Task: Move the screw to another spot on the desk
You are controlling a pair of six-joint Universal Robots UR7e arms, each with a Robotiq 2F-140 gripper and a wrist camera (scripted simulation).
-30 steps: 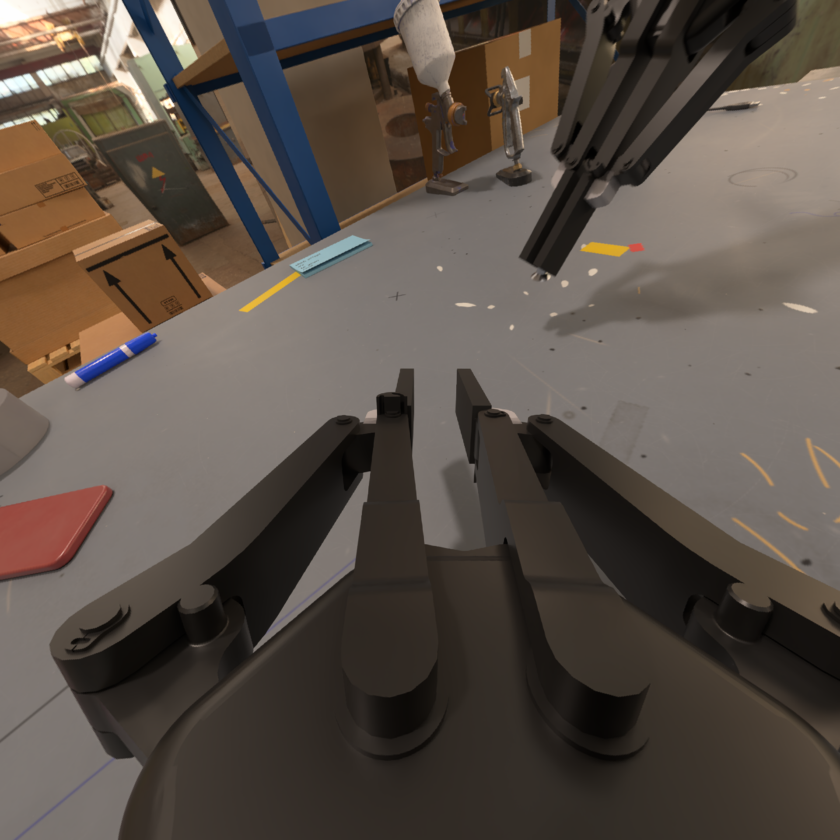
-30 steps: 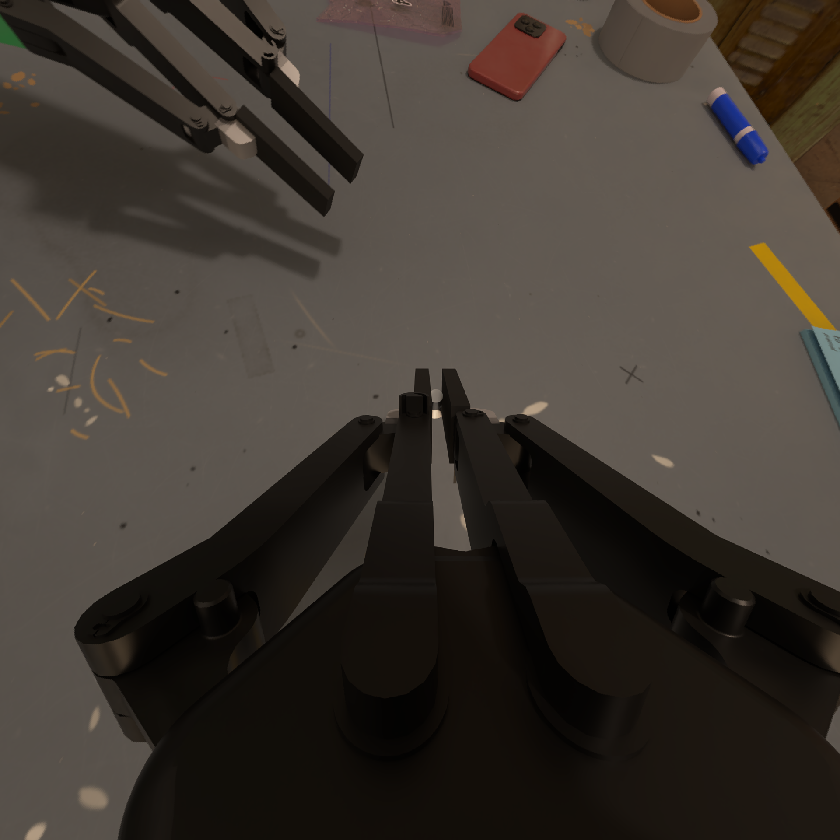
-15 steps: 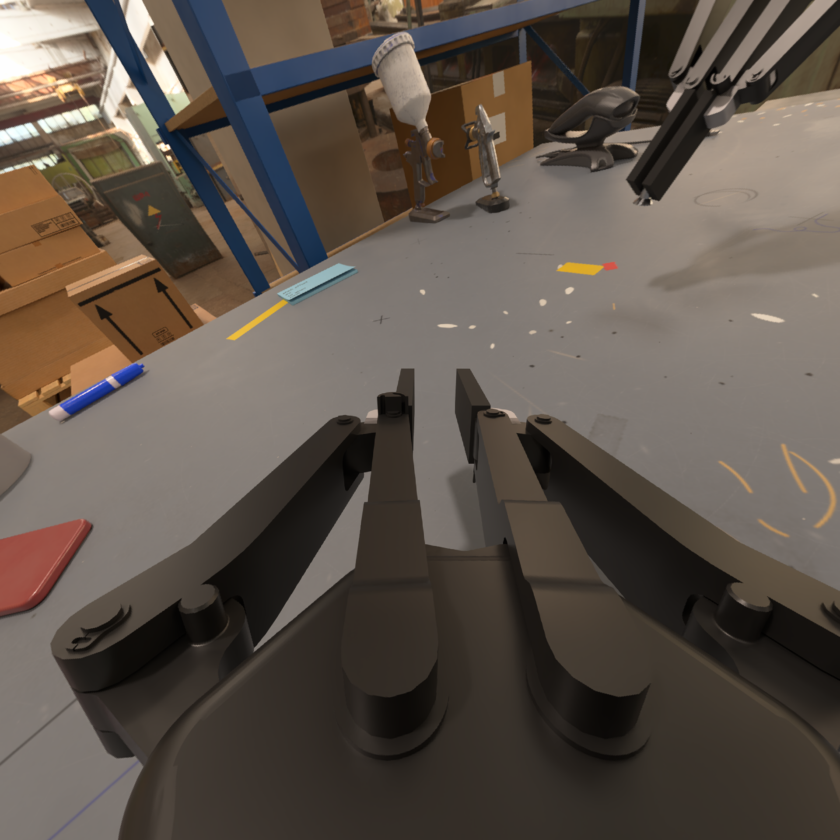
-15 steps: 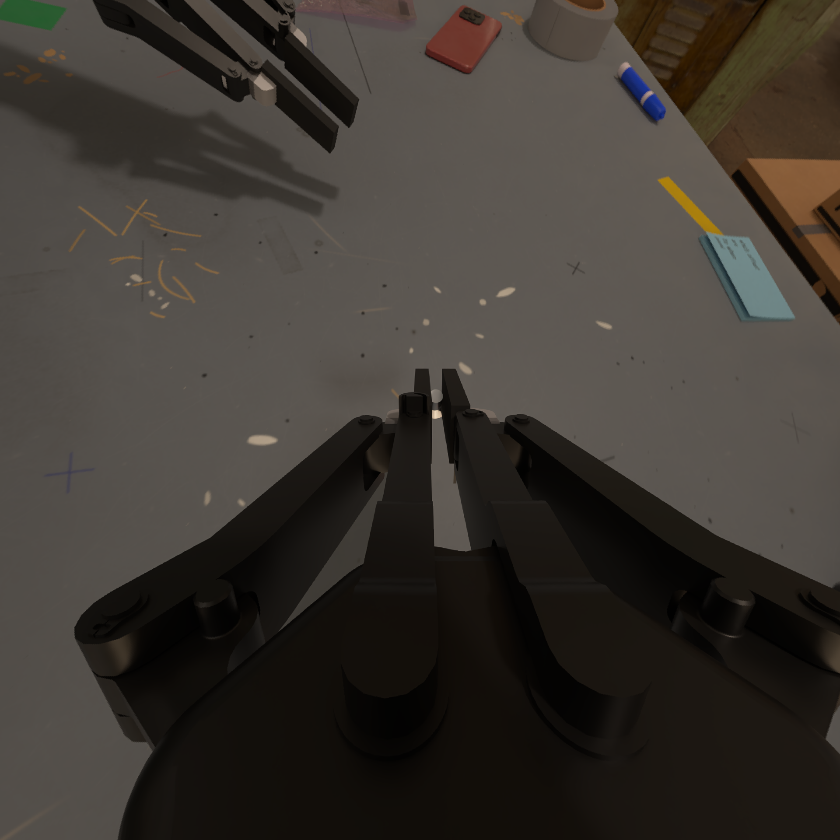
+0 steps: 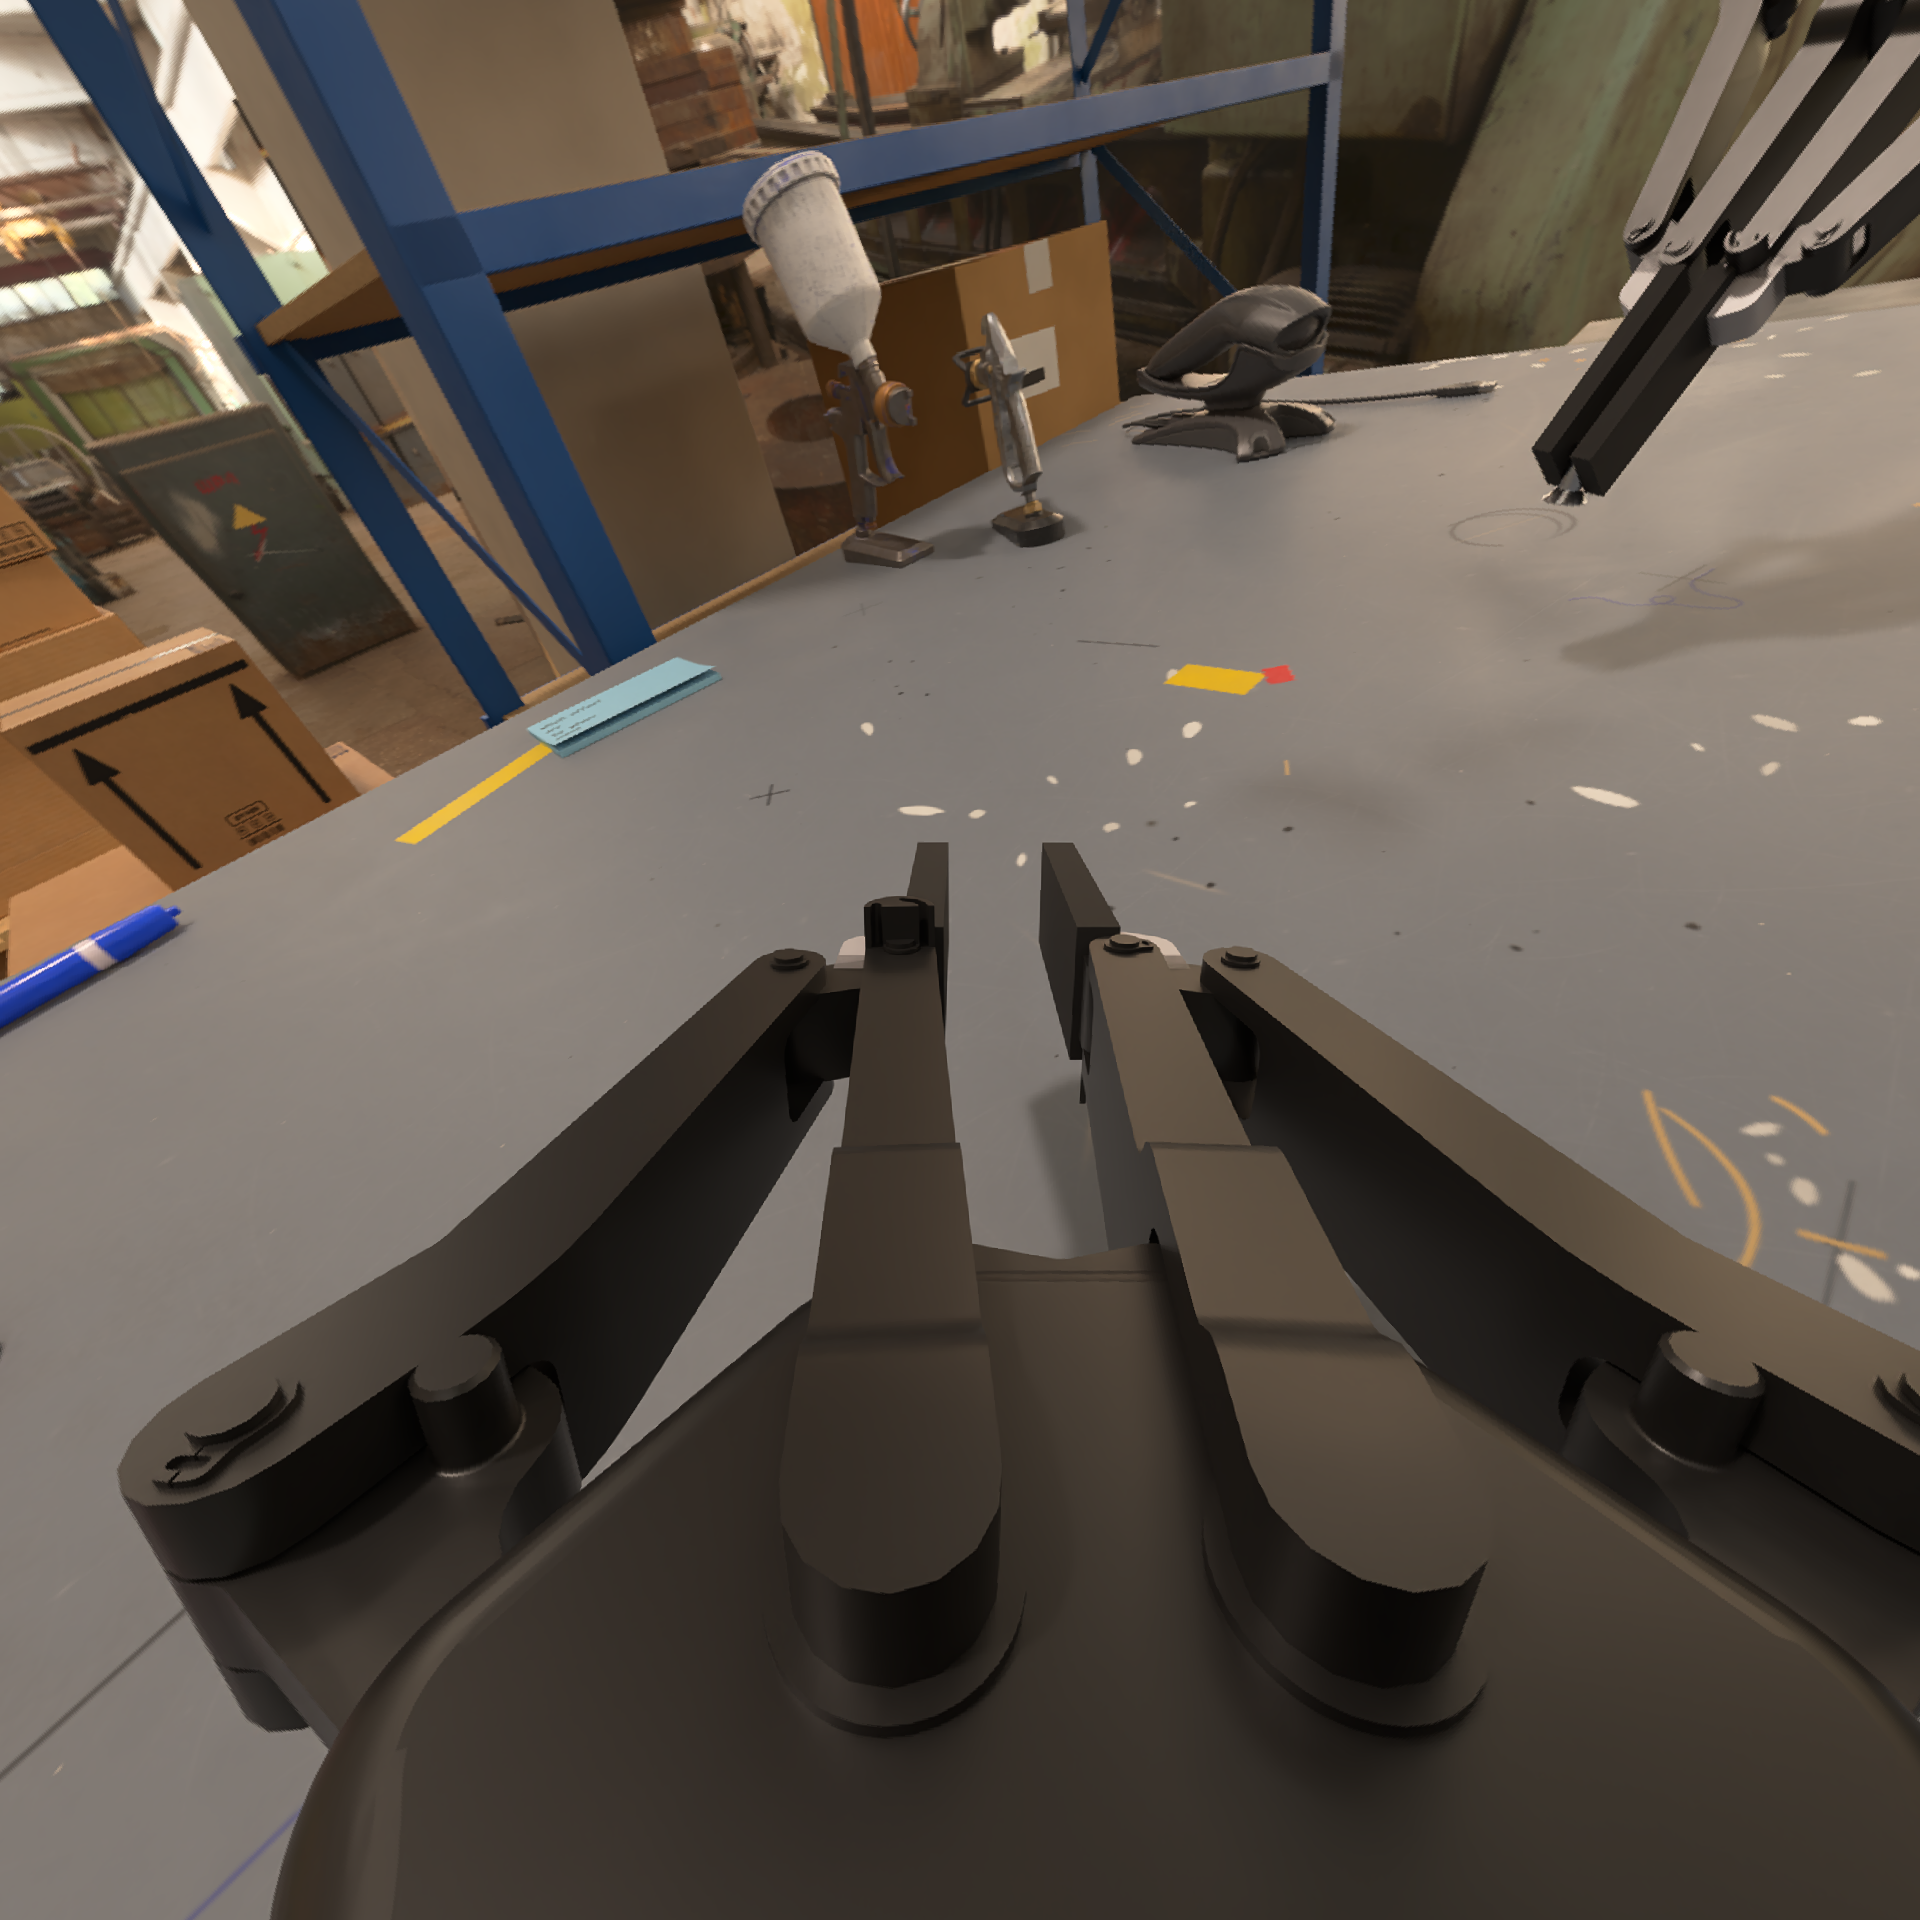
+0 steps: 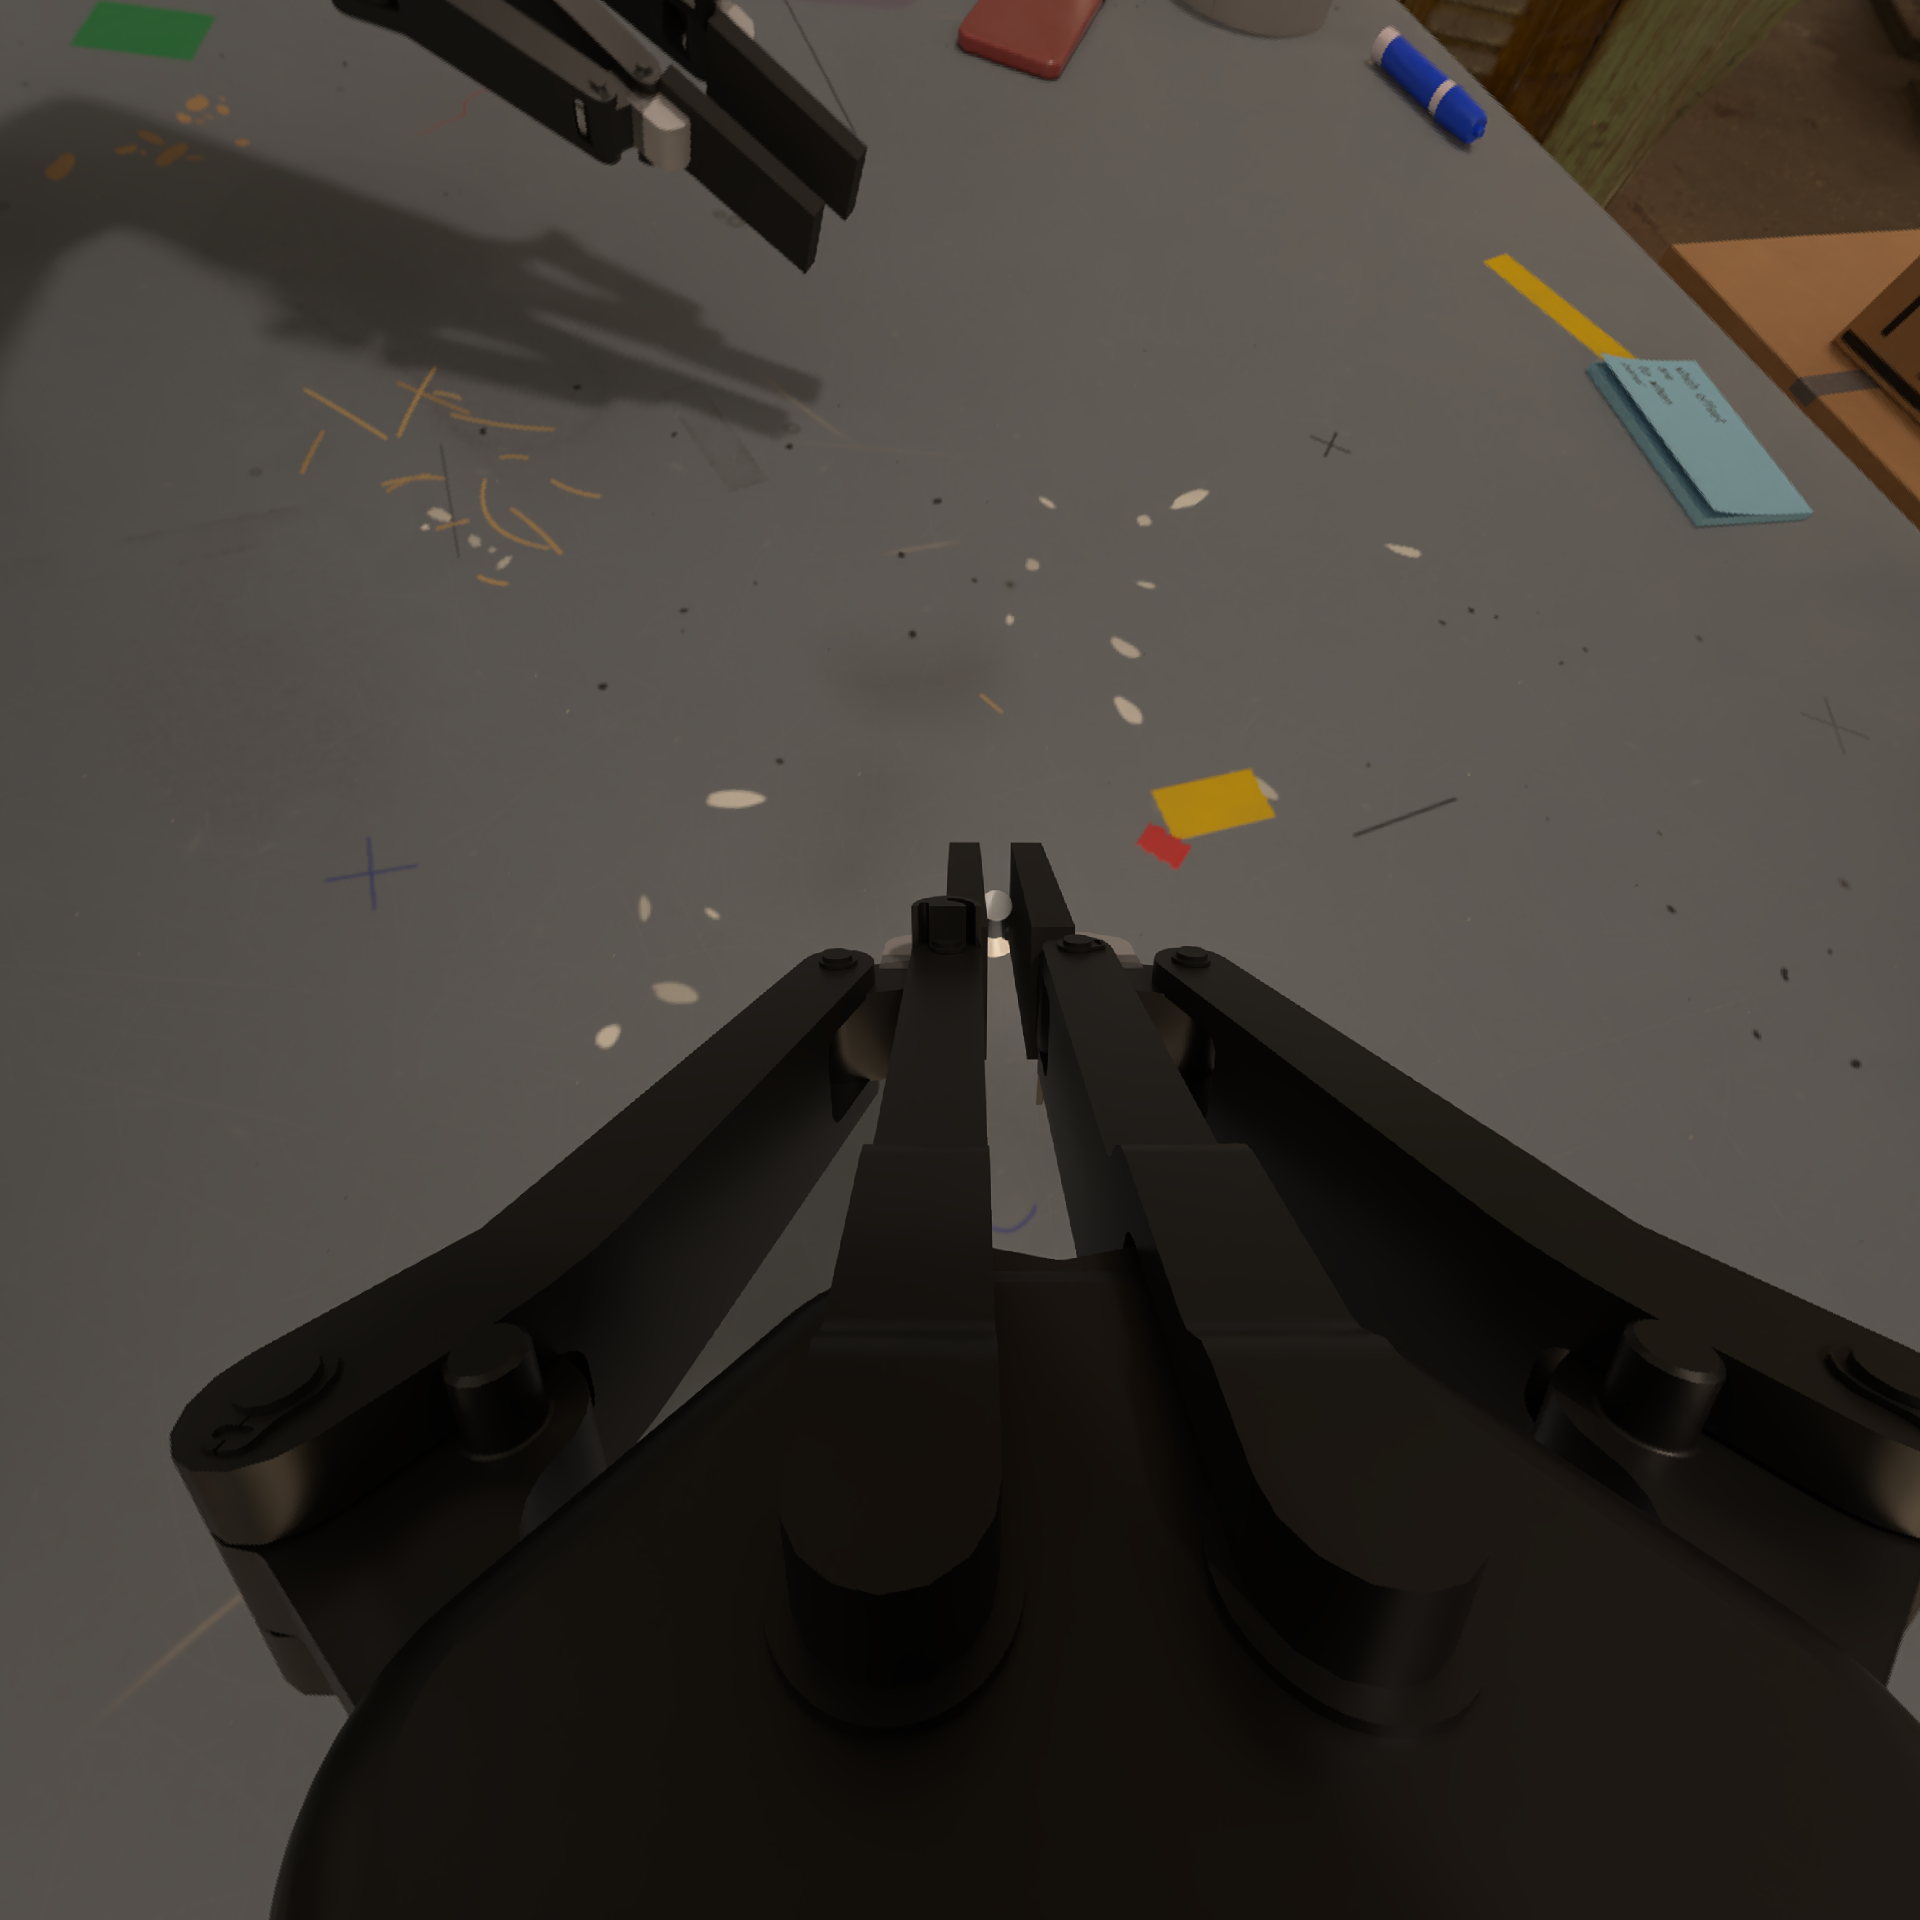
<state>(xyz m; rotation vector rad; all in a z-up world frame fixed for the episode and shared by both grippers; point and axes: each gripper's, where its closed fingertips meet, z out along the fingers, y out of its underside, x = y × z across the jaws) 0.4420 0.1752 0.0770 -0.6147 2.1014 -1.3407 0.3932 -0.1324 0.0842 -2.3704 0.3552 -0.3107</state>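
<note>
Right gripper [image 6: 995,868] pinches the screw [image 6: 997,906] between its fingertips, held above the grey desk [image 6: 1455,1039]; the screw tip [image 5: 1562,496] pokes out below the fingers in the left wrist view. Left gripper [image 5: 992,883] is empty, fingers a small gap apart, well away from the screw.

Judgement: carry step. Best lowered gently onto bare desk, clear of the yellow tag [image 6: 1211,802], and released only near the surface, or the screw may roll.

Count: 1 screw, 2 spray guns [image 5: 831,312], 1 scanner [image 5: 1236,358], 1 blue marker [image 6: 1429,85], 1 blue notepad [image 6: 1699,442].
</note>
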